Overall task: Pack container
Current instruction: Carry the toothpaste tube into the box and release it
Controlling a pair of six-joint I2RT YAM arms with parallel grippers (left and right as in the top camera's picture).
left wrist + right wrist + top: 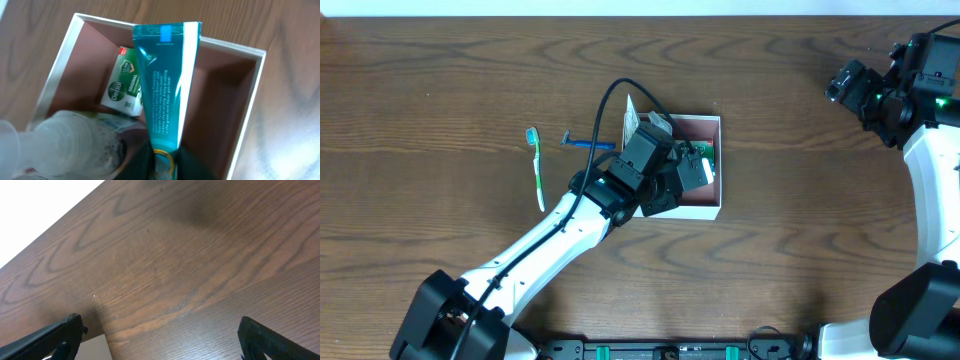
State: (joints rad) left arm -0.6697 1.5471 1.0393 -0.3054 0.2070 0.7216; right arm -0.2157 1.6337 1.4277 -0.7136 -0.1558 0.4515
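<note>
Scanning from the left of the table (420,80), I see a green toothbrush (535,172) and a blue razor (588,145) lying on the wood just beside the container (700,211), so by my reading 2 items are not yet packed.

The container sits near the table's middle, and my left gripper (692,172) hangs directly over it. In the left wrist view the gripper (164,161) is clenched on the cap end of a teal toothpaste tube (167,85). The tube runs lengthwise out from the fingers over the pink-brown floor. Holding it by the cap lets the flat crimped end lead, and I judge that suits laying it down inside the walls (52,85).

Under the tube, a green-and-white Dettol soap box (125,85) lies flat on the floor toward the right wall. That leaves the front right part bare for the tube. A translucent thing (75,135) at the lower left is blurred, probably a clear bottle, and I cannot tell if it touches the soap box.

Far right, my right gripper (850,85) is parked well apart from the container. Its fingers are spread wide (160,330) over bare wood with nothing between them, out of the left arm's way.
</note>
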